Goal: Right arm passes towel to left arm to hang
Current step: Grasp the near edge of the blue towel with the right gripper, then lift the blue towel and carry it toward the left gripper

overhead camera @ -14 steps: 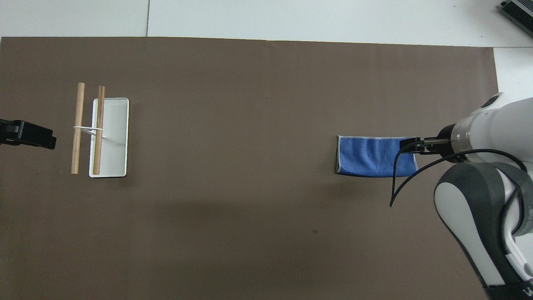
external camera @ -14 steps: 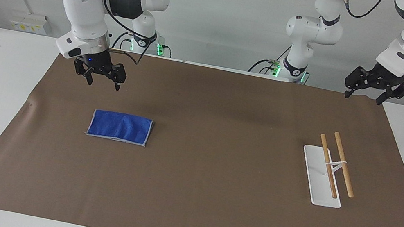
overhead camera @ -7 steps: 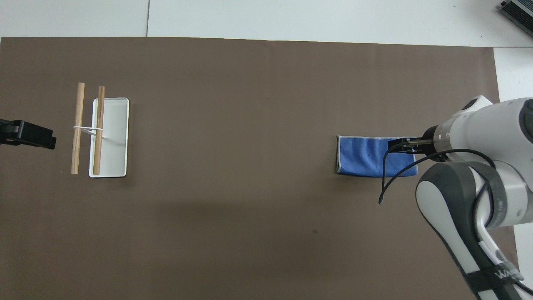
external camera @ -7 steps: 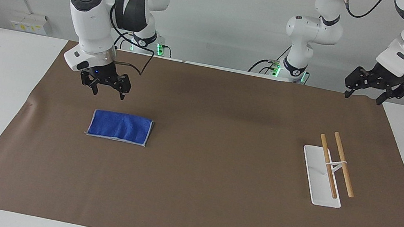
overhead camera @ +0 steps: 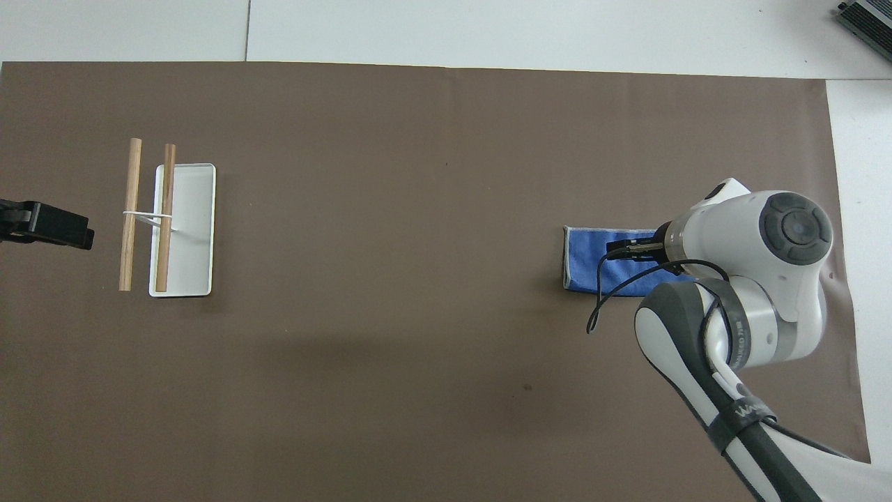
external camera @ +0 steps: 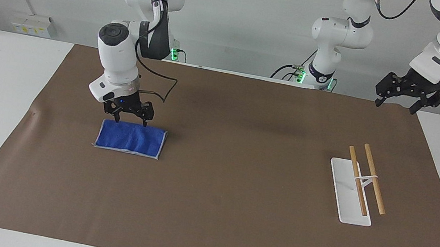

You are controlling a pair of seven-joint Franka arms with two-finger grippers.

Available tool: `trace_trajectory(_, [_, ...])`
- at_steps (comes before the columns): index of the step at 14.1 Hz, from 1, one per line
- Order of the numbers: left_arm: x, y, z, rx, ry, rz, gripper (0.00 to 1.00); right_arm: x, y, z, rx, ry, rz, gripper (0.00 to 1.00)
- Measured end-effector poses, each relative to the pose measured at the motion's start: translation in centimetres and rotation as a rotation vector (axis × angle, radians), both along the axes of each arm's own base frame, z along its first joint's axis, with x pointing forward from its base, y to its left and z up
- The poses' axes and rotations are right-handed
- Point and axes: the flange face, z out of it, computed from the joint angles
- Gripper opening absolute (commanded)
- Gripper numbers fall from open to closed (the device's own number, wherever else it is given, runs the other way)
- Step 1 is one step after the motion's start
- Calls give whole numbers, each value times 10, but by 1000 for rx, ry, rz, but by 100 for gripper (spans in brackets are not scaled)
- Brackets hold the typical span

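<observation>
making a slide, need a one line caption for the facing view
Right hand open, low over the blue towel's middle; left hand waits open above the mat's end near the wooden-rod rack.

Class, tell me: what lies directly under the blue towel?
The towel lies flat on the brown table cover. Whatever sits beneath the cloth itself is covered. The open right gripper is over its middle.

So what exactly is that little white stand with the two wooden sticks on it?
The rack is a flat white rectangular base with a thin white upright that carries two pale wooden rods, side by side and apart, raised above the base. The rods run along the base's length, one over it, the other past its edge. It stands on the brown mat toward the left arm's end of the table. Nothing hangs on it and no gripper touches it.
</observation>
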Motion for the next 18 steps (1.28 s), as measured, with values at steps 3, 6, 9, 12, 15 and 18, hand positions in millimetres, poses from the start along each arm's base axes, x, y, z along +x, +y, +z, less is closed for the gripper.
trace_trajectory(3, [0,0,0,0,0,0,100,-8,-12,-38,3,-28,-16,100])
trace_trajectory(6, [0,0,0,0,0,0,100,-8,-18,-55,4,-49,-26,100])
trace_trajectory(9, [0,0,0,0,0,0,100,-4,-20,-70,5,-69,-30,100])
trace_trajectory(12, [0,0,0,0,0,0,100,-3,-19,-77,6,-77,-26,100])
trace_trajectory(15, [0,0,0,0,0,0,100,0,-16,-73,8,-85,-20,100])
trace_trajectory(18, [0,0,0,0,0,0,100,0,-16,-74,5,-83,0,96])
